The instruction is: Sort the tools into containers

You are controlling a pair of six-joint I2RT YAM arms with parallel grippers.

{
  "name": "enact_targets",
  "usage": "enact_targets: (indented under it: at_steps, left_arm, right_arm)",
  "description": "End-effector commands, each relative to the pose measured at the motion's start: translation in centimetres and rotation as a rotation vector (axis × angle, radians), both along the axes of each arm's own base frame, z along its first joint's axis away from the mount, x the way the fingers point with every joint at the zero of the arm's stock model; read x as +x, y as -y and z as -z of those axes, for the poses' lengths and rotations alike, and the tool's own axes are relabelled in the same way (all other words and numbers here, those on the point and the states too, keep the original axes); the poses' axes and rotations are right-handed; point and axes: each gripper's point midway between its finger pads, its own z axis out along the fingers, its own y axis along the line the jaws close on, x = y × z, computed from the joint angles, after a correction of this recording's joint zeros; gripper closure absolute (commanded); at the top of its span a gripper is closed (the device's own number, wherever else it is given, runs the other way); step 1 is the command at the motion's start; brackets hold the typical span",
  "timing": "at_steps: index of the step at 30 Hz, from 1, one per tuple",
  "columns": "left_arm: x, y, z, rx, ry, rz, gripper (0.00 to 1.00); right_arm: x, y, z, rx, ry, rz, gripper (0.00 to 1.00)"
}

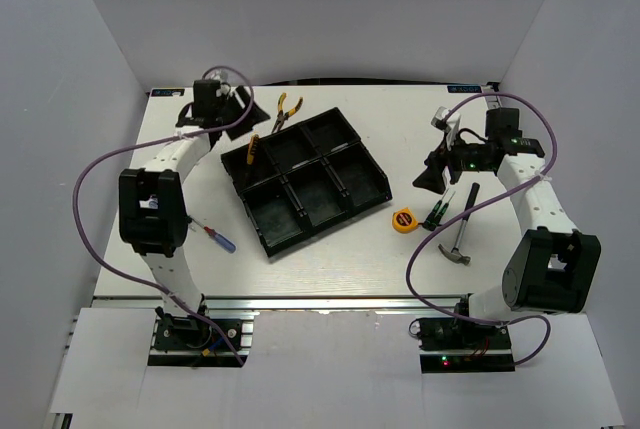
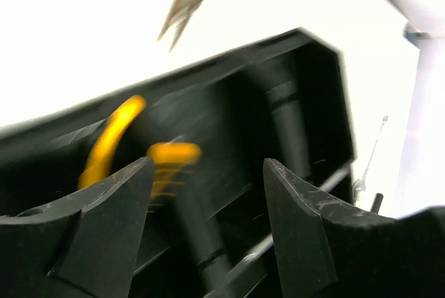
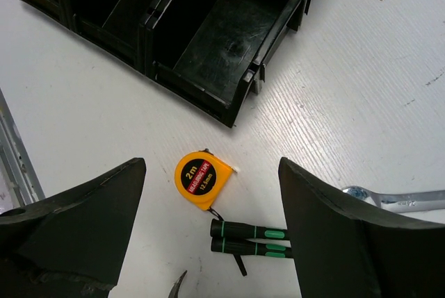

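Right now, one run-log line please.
left claw: open, facing tray | one pliers in tray | right claw: open, aimed at tape measure

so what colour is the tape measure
The tape measure is yellow-orange with a round black label; clearest in the right wrist view.

Both arms are the same build, white tube links with chunky black joint housings. The left arm (image 1: 172,164) and right arm (image 1: 537,199) each have a loose purple cable (image 1: 85,204) looping along them. The black base (image 1: 465,334) under the right one shows tiny green and red lights. The left gripper (image 2: 207,166) and right gripper (image 3: 211,162) have matte black wedge fingers (image 3: 76,214), pretty scuffed, with pale scratches along the edges.
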Motion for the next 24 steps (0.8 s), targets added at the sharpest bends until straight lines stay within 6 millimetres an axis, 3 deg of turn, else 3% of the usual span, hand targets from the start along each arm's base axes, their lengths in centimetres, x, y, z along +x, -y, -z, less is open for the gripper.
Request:
enact_targets:
  at_steps: [1, 2, 3, 4, 5, 6, 7, 8, 11, 12, 14, 15, 16, 17, 18, 21, 22, 23, 24]
  left_arm:
    - [2.8, 2.9, -5.8, 0.029, 0.198, 0.132, 0.25]
    - [3.4, 3.7, -4.3, 0.034, 0.175, 0.149, 0.24]
    - [4.1, 3.9, -4.2, 0.057, 0.191, 0.164, 0.24]
    - [5.3, 4.4, -5.5, 0.063, 0.231, 0.17, 0.24]
    - [6.0, 5.2, -3.8, 0.077, 0.207, 0.179, 0.24]
    - [7.3, 5.2, -4.8, 0.122, 0.255, 0.176, 0.24]
    - [7.9, 5.8, -4.3, 0.142, 0.261, 0.177, 0.23]
    - [8.7, 5.9, -2.4, 0.168, 0.243, 0.174, 0.24]
    - [11.0, 5.4, -1.5, 0.254, 0.271, 0.119, 0.27]
    - [11.7, 5.1, 0.3, 0.274, 0.251, 0.105, 0.28]
    - [13.3, 4.5, 0.3, 0.335, 0.28, 0.059, 0.29]
    - [13.8, 4.4, 1.8, 0.354, 0.265, 0.052, 0.29]
    - [14.4, 3.9, 2.2, 0.391, 0.268, 0.036, 0.29]
    - [15.2, 3.6, 1.4, 0.402, 0.291, 0.013, 0.29]
    - [15.6, 3.4, 2.7, 0.42, 0.277, 0.006, 0.3]
    - [16.8, 2.7, 2.7, 0.466, 0.295, -0.024, 0.3]
    - [17.0, 2.5, 3.9, 0.481, 0.278, -0.025, 0.3]
    - [17.4, 2.4, 3.4, 0.486, 0.291, -0.04, 0.31]
    - [17.6, 2.3, 4.5, 0.497, 0.279, -0.037, 0.32]
  right_arm:
    - [-0.2, -0.3, -1.6, 0.03, 0.037, -0.025, 0.16]
    - [-0.2, -0.3, -1.5, 0.035, 0.033, -0.025, 0.16]
    - [-0.2, -0.4, -1.6, 0.037, 0.032, -0.025, 0.16]
    - [-0.1, -0.4, -1.5, 0.04, 0.03, -0.026, 0.16]
    - [-0.1, -0.4, -1.5, 0.042, 0.031, -0.026, 0.16]
    - [-0.1, -0.4, -1.4, 0.042, 0.028, -0.026, 0.16]
    - [-0.1, -0.3, -1.4, 0.047, 0.027, -0.025, 0.16]
    - [-0.1, -0.4, -1.3, 0.049, 0.025, -0.025, 0.16]
    - [0.0, -0.4, -1.0, 0.06, 0.013, -0.025, 0.16]
    - [0.0, -0.4, -1.0, 0.063, 0.011, -0.024, 0.16]
    - [0.1, -0.3, -0.7, 0.067, 0.001, -0.02, 0.16]
    - [0.1, -0.2, -0.6, 0.071, -0.005, -0.019, 0.16]
    - [0.1, 0.0, -0.4, 0.076, -0.014, -0.013, 0.16]
    - [0.0, 0.0, -0.2, 0.077, -0.018, -0.012, 0.16]
    - [0.1, 0.1, 0.0, 0.079, -0.026, -0.01, 0.16]
    - [0.0, 0.4, 0.4, 0.088, -0.046, 0.001, 0.16]
    - [-0.1, 0.5, 0.6, 0.09, -0.053, 0.006, 0.15]
    - [-0.2, 0.5, 0.8, 0.094, -0.063, 0.007, 0.15]
    - [-0.3, 0.6, 1.0, 0.096, -0.07, 0.011, 0.13]
